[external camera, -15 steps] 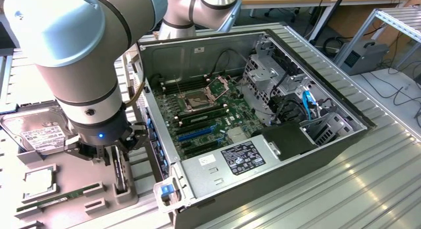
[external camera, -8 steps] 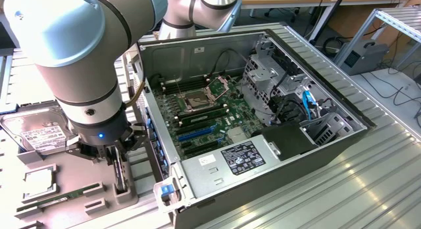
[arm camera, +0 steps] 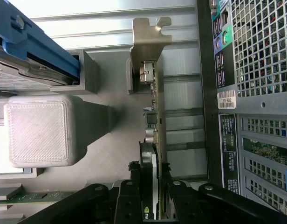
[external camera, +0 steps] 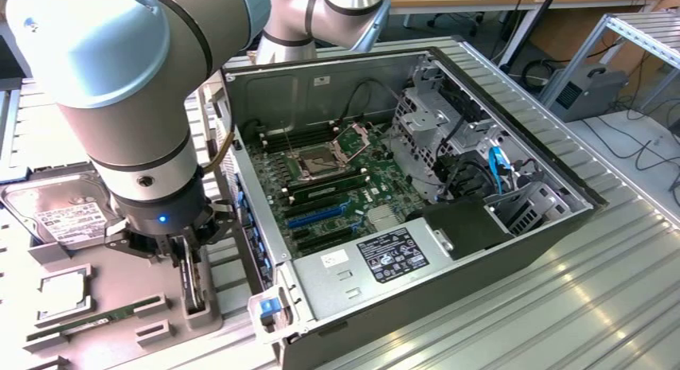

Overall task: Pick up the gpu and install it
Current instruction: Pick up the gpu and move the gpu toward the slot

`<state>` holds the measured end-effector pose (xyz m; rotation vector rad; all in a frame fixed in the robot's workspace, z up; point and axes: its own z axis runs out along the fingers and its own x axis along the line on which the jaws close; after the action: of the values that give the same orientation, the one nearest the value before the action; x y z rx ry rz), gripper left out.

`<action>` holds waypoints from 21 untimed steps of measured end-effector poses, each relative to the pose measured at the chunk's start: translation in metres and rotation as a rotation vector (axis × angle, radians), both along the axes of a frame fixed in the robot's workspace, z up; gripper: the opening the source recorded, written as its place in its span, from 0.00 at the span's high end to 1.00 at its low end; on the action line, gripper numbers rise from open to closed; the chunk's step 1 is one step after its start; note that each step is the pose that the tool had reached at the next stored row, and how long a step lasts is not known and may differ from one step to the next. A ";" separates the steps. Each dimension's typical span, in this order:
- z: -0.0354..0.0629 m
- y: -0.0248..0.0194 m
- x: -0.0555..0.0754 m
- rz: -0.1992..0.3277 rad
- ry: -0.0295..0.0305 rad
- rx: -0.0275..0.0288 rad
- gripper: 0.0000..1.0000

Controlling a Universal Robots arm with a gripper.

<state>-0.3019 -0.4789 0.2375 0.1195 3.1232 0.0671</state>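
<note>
Gripper (arm camera: 150,173) clamps the thin dark gpu card (arm camera: 156,122) with silvery bracket, upright in its grey plastic holder (arm camera: 101,116). A skewed grip could jam it in the slot.

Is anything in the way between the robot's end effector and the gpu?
No, nothing visible is in the way. The end effector sits right at the gpu, straddling its edge. The gpu stands on edge in a slot of the gray holder tray, beside the open computer case.
</note>
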 end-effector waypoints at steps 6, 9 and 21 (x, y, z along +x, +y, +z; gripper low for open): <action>0.0000 0.0000 0.000 0.000 0.0000 0.0000 0.73; 0.0000 0.0000 0.000 0.014 0.0000 -0.0001 0.73; 0.0064 0.0000 0.000 0.035 -0.0001 0.0000 0.73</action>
<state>-0.3019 -0.4788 0.2439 0.0651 3.1255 0.0675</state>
